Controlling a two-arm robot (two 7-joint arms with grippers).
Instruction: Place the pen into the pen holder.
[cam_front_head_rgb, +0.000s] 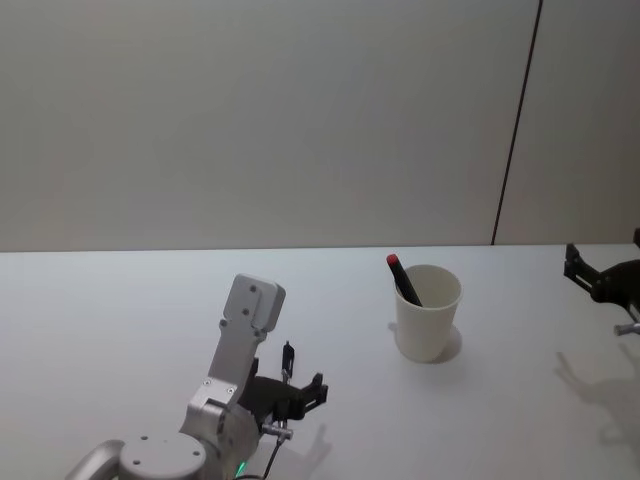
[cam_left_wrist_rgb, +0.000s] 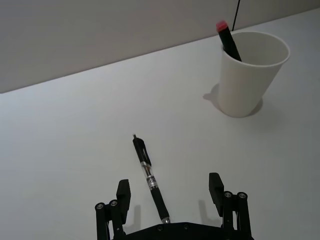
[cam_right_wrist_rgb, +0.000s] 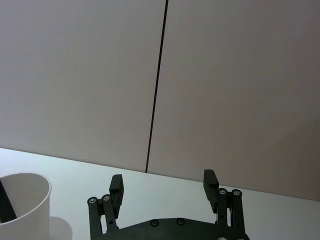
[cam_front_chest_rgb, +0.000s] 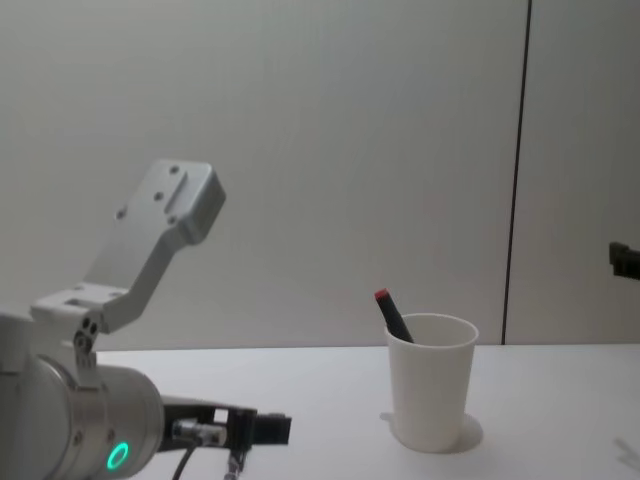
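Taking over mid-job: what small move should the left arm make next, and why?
Probably lower the left gripper and close: its open fingers straddle the pen lying flat on the table, not yet gripped. The cup stands beyond; the right gripper hangs open, far right.

1. The pen (cam_left_wrist_rgb: 150, 181), black with a clear barrel, lay flat on the white table (cam_left_wrist_rgb: 65, 150), well apart from the holder.
2. The pen holder (cam_left_wrist_rgb: 247, 75), a plain white paper cup, stood upright. A second pen (cam_left_wrist_rgb: 229, 40), black with a red end, leaned inside against its rim.
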